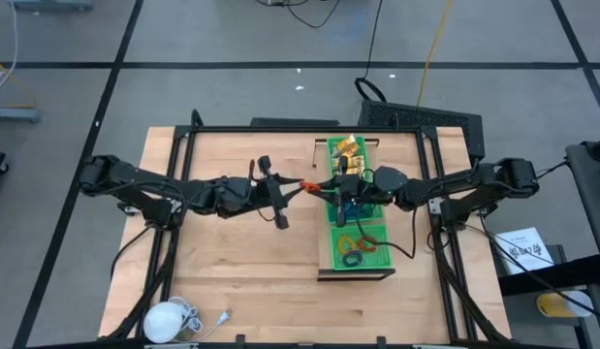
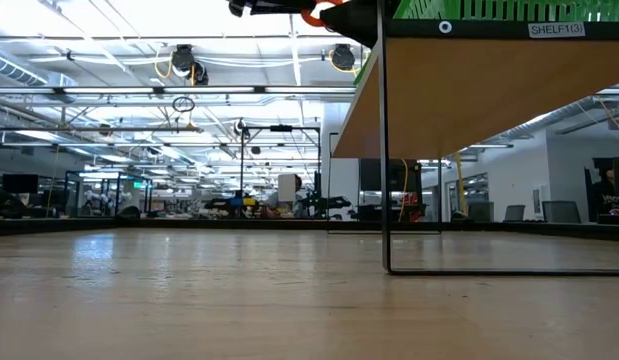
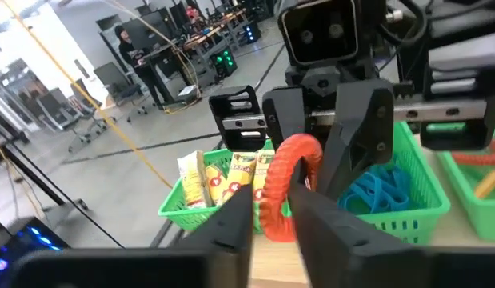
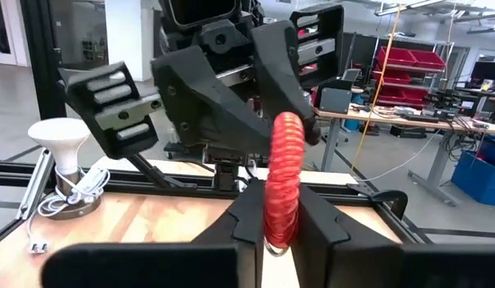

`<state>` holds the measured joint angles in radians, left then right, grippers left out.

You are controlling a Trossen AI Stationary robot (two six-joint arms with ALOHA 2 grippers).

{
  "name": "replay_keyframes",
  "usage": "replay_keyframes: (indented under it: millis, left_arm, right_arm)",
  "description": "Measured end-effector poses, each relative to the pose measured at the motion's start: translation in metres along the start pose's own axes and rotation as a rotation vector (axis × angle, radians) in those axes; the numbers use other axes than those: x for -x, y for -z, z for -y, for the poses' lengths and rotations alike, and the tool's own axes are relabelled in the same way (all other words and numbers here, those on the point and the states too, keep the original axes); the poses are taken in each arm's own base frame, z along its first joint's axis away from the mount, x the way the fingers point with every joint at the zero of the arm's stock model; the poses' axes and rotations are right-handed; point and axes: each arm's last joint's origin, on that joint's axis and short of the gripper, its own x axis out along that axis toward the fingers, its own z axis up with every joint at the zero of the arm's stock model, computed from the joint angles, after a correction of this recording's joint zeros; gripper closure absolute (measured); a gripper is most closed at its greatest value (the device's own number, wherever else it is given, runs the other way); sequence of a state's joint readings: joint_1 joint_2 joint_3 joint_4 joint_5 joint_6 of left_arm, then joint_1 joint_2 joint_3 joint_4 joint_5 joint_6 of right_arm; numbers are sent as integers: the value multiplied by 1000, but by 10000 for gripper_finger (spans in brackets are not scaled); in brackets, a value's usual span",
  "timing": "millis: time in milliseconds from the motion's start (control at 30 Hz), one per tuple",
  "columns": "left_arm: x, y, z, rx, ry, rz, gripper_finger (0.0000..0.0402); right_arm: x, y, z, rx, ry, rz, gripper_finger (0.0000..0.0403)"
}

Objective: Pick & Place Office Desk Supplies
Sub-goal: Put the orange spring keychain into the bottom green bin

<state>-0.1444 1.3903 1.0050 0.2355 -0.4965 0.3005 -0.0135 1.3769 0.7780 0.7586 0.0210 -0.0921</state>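
A white round object with a coiled cord [image 1: 169,318] lies at the near left corner of the pale wooden table [image 1: 241,281], well apart from everything else. The left arm reaches from the left edge towards the middle, and the left gripper [image 1: 298,188] sits on a thick red-orange ribbed ring [image 1: 307,184], which hangs in the air above the table just left of the tray. In the left wrist view the left gripper [image 3: 271,204] flanks the ring [image 3: 285,188] closely on both sides, but I cannot tell whether it is clamped on it or has let go. The right gripper [image 1: 324,184] comes in from the right and meets the same ring; in its own wrist view the right gripper [image 4: 281,212] is clenched on the ring [image 4: 283,176], both fingers pressed to its sides. Right of the ring stands a green mesh plastic tray [image 1: 358,268] on a raised wooden shelf with black wire legs [image 2: 469,90]. Yellow rectangular packets [image 1: 350,147] lie in the tray's far compartment, blue looped pieces [image 3: 379,188] in the middle one, and thin coloured rings [image 1: 356,247] in the near one.
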Motion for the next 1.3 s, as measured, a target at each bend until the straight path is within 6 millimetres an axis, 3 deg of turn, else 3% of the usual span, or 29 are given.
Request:
replay_keyframes:
  millis: [233,433,600,800,1000,1300]
  left_arm:
    - [9,-8,0,77,11,32,191]
    - [39,-20,-14,70,33,25,138]
    - [64,-15,-40,166,14,-84,131]
    - [91,12,-54,252,4,-75,131]
    - [121,49,-59,334,-59,57,130]
    - [150,86,-63,472,-75,173,131]
  right_arm:
    - [2,-2,0,7,-1,-6,378]
    - [19,-17,-3,0,-63,-57,383]
    - [44,-36,-14,-40,-311,-71,374]
    - [81,-51,-26,-110,-568,-149,383]
    - [104,-51,-35,-112,-631,-263,379]
    - [110,-45,-41,-112,-667,-348,365]
